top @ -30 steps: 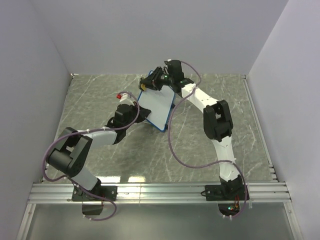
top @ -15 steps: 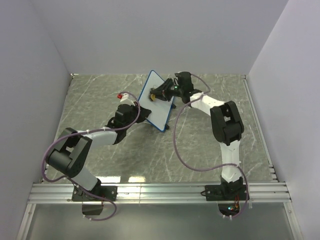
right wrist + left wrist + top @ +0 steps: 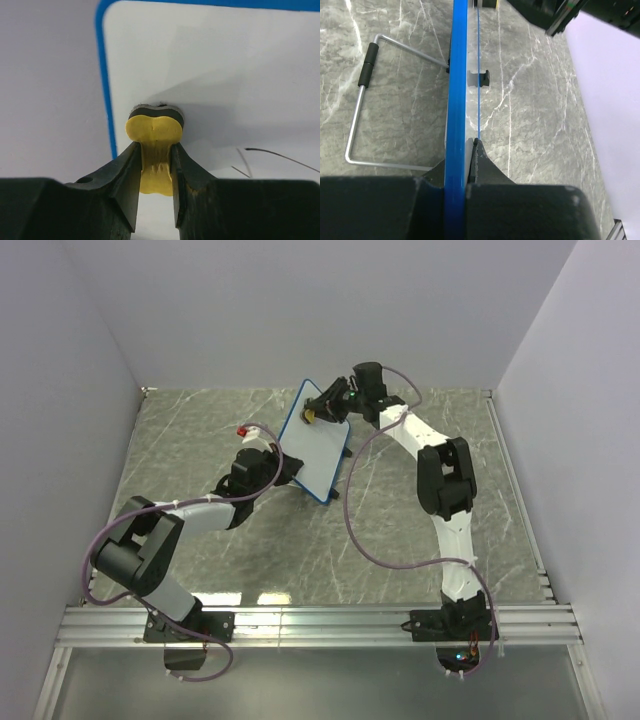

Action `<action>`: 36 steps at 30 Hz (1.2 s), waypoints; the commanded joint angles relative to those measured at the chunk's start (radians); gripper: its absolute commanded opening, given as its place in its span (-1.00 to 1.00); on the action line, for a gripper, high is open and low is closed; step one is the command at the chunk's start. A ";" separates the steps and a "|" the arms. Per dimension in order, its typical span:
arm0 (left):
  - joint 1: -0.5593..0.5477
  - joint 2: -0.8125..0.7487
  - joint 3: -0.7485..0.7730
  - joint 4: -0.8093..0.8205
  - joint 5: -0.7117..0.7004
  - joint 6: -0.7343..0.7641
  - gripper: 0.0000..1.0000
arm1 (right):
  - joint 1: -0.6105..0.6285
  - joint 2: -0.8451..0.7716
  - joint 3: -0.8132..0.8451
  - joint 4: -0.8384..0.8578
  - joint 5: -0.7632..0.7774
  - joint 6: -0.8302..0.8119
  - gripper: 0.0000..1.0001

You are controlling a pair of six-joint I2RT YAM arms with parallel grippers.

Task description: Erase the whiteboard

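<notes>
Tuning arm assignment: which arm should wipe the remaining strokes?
Right. The right gripper holds the yellow eraser against the whiteboard near the leftover black strokes. The left gripper is clamped on the board's blue frame, steadying it.

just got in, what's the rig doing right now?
The left gripper is clamped on the whiteboard by its blue edge, steadying it on edge. The right gripper holds a yellow eraser, dark pad pressed on the board near a corner. Thin black strokes are left nearby, so erasing isn't finished.
</notes>
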 commanded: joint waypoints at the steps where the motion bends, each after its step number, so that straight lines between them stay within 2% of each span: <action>1: -0.087 0.088 -0.081 -0.499 0.270 0.144 -0.99 | 0.072 0.052 0.061 0.003 -0.018 0.022 -1.00; 9: -0.088 0.079 -0.087 -0.498 0.267 0.146 -0.99 | 0.054 0.046 -0.044 -0.032 -0.026 -0.043 -1.00; 15: -0.093 0.073 -0.092 -0.499 0.259 0.146 -0.99 | -0.003 0.072 -0.020 -0.356 0.078 -0.220 -1.00; 21: -0.093 0.068 -0.093 -0.493 0.258 0.149 -0.99 | -0.009 0.073 -0.046 -0.489 0.175 -0.310 -1.00; 28: -0.094 0.070 -0.093 -0.489 0.261 0.149 -0.99 | -0.007 0.082 -0.084 -0.488 0.174 -0.301 -1.00; 36: -0.097 0.073 -0.089 -0.490 0.261 0.151 -0.99 | 0.031 0.036 -0.020 -0.261 -0.029 -0.199 -1.00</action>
